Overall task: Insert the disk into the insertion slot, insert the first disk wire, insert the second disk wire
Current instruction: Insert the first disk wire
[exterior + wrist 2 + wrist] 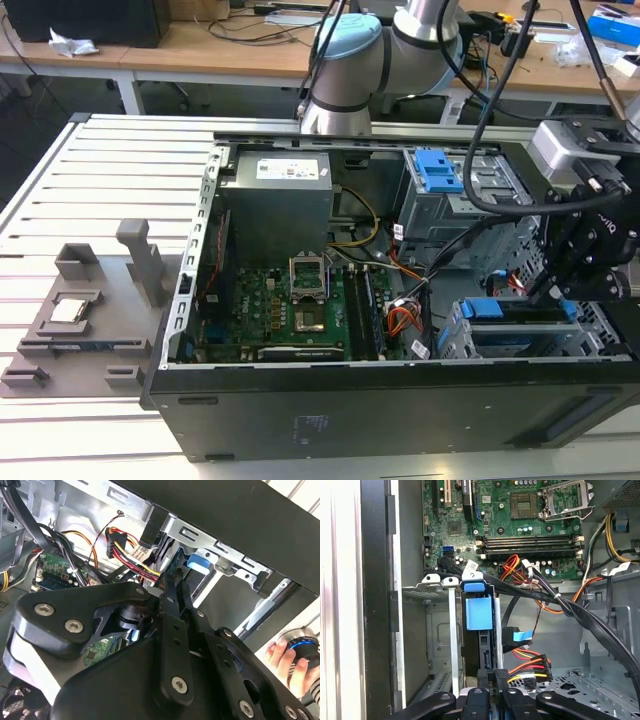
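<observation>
In the exterior view you see the computer case point(300, 420) lying open, and the gripper point(555, 290) reaches down into its near corner at the exterior view's right. There the disk point(515, 312), with its blue frame, sits in the insertion slot point(450, 340), the low silver cage at the near wall of the case. How deep it is seated I cannot tell from here. In the second wrist view the gripper point(167, 587) has its two fingers close together on the thin edge of the disk point(200, 562), so I judge it is clenched on the disk and not released. A bundle of red, yellow and black wires point(125, 550) hangs just beside it, and outside the case wall a hand point(285, 662) holds a small round device. In the first wrist view the disk point(477, 612) stands on its edge between the silver rails of the insertion slot point(451, 640). Its long axis runs straight away from the gripper point(492, 675) into the bay, in line with the fingers. The wired plug point(530, 669) and a blue flat plug point(520, 635) lie just beside the disk, toward the middle of the case, and as far as I can see they are not joined to it.
</observation>
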Available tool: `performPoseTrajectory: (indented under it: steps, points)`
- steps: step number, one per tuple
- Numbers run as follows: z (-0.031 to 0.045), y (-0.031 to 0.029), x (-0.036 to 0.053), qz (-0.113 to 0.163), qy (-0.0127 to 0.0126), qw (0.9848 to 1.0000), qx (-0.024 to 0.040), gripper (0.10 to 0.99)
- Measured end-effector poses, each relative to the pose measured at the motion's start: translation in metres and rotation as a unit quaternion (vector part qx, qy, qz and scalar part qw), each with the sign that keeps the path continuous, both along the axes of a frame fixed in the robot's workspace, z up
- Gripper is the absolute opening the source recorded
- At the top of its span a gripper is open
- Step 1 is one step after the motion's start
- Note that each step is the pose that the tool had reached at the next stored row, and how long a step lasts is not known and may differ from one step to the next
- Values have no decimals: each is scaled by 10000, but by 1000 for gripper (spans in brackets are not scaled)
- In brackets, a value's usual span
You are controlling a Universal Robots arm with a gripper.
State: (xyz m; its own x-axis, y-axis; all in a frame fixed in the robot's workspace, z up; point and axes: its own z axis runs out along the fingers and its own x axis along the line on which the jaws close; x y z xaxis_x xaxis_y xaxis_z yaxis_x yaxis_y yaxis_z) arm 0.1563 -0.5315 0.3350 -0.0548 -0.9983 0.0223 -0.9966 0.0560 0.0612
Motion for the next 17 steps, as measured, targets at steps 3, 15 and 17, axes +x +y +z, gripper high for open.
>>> performPoseTrajectory:
  steps: [3,15,17]
  points:
    - [65,-1,0,0,-1,10000,-2,243]
    - [435,5,0,0,-1,10000,0,106]
    - [437,5,0,0,-1,10000,-2,106]
